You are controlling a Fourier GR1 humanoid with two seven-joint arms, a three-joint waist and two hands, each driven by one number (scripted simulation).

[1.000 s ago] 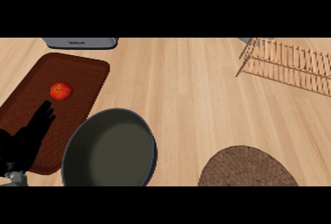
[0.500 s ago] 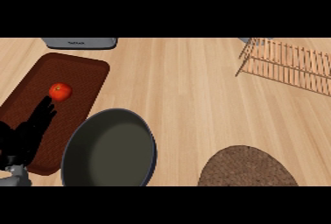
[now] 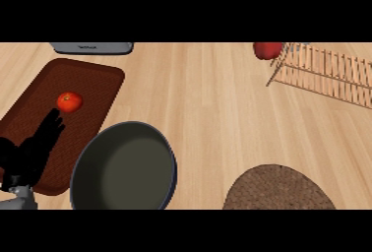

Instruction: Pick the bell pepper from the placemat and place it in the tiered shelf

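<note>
One tomato [image 3: 70, 102], ten o'clock, on mat [image 3: 94, 78]. Likely light, stiff, glossy and slippery: wrap round the widest part. Left hand [image 3: 33, 147] just below at eight, fingers straight, apart, holding nothing.

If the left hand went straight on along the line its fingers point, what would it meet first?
Likely the tomato on the placemat: the left hand aims straight fingers at it, tips just short. The hand's height over the mat is unclear, so it might pass above.
</note>
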